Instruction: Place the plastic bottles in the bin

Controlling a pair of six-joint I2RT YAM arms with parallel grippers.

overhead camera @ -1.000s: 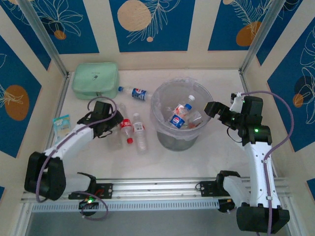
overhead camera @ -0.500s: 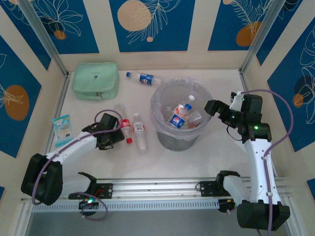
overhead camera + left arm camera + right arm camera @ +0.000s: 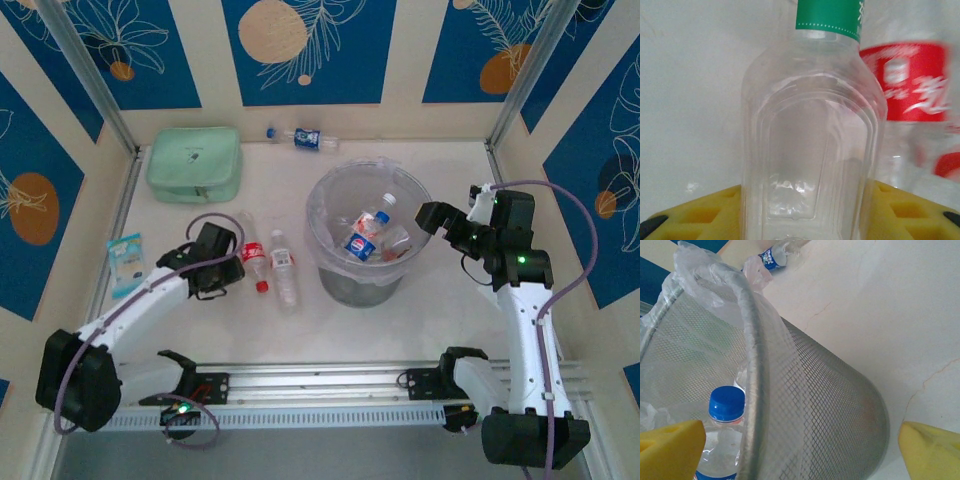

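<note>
Lying between left end effector (image 3: 800, 217) jaws, green-labelled bottle (image 3: 810, 130)

The green-labelled bottle (image 3: 810, 150) held between the left hand's (image 3: 805, 220) pads has white marks at the label's right edge. They are cut off by the frame, and a row of white dots runs along the label's lower edge; no word can be read.

Just right of that hand (image 3: 225, 268), the red-labelled bottle (image 3: 910, 85) (image 3: 257, 256) bears white script, too blurred to read.

Just left of the right hand (image 3: 430, 218), inside the bin (image 3: 312, 215), a blue-labelled bottle (image 3: 360, 244) shows the round red, white and blue Pepsi emblem.

Far ahead of both hands, the far bottle (image 3: 305, 137) (image 3: 769, 257) has a blue label with white marks too small to read.
</note>
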